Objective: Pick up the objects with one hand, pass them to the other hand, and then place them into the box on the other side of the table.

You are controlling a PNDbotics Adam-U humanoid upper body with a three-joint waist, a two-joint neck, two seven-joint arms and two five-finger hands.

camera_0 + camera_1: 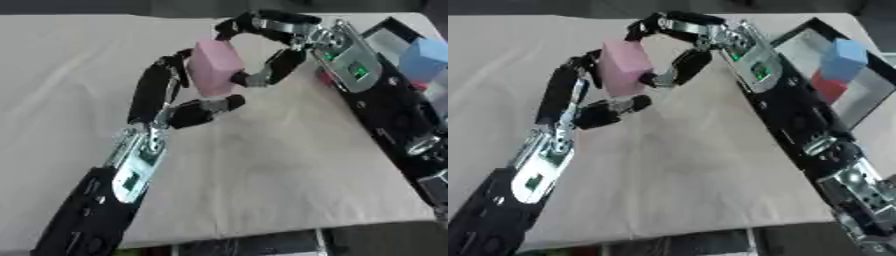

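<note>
Seemingly both curled round pink block (213,67): left robot hand (166,95), right robot hand (267,47).

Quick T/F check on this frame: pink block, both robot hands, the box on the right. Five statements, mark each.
1. The pink block is held above the table, between both hands. True.
2. The left robot hand is resting open at a lower corner. False: it is raised at the block, fingers against its left side.
3. The right robot hand has fingers curled over the block's top and right side. True.
4. The box on the right is empty. False: it holds a blue block and a red object.
5. The pink block lies flat on the cloth. False: it is lifted clear.
</note>
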